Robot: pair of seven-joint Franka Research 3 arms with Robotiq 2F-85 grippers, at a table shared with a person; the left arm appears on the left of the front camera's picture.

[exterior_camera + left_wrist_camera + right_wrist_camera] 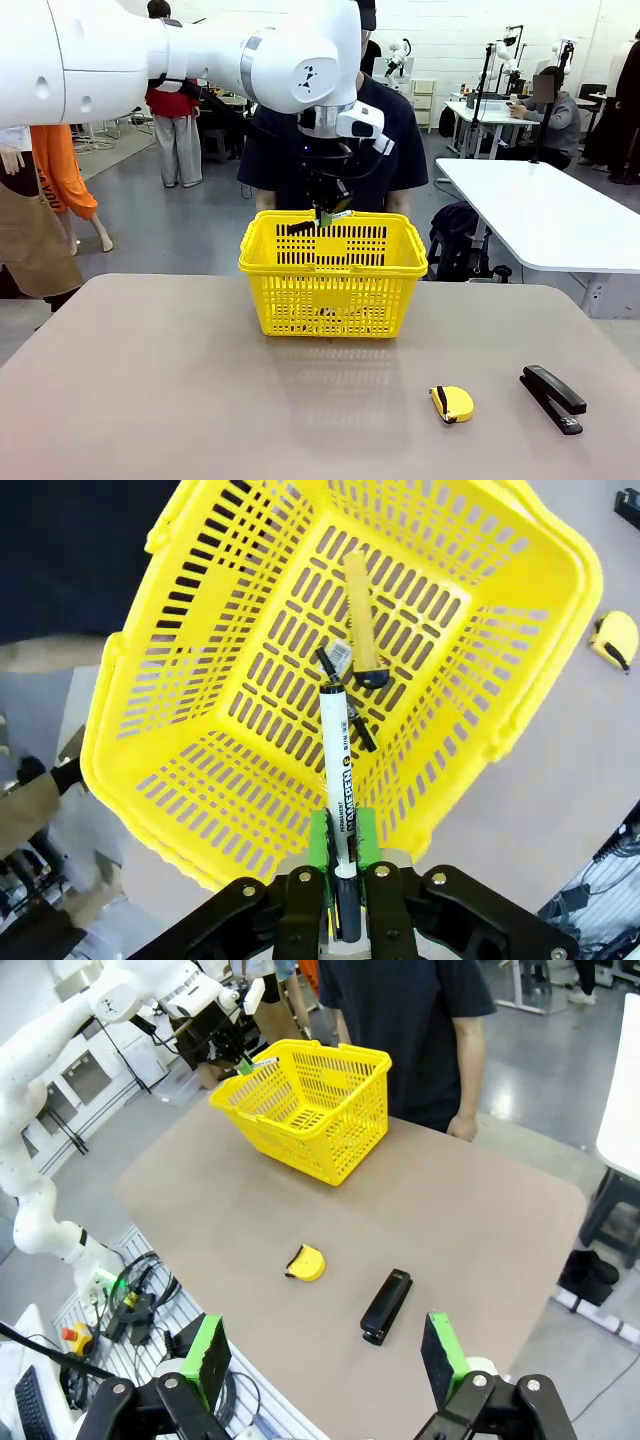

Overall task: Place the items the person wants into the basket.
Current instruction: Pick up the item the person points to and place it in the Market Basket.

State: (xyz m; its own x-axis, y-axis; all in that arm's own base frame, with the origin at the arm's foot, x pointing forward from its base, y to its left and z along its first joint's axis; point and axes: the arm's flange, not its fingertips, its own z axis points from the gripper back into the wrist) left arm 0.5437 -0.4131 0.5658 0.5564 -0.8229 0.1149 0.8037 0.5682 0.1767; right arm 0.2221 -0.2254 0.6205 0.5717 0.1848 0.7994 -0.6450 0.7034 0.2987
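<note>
Marker: I see the black-and-white marker (340, 810) clamped in my left hand (340, 865), centre frame, above the yellow slotted plastic basket (500, 630).
Basket floor: yellow-and-black utility knife (362, 620), thin black pen (345, 700).
Right hand (325, 1350): spread wide, bottom edge.

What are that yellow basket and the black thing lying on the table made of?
The basket looks like moulded plastic: uniform glossy yellow, thin slotted lattice walls. The stapler has a smooth black shell with a faint sheen, probably plastic over metal, though that can't be settled from here. The table looks like matte beige laminate.
</note>
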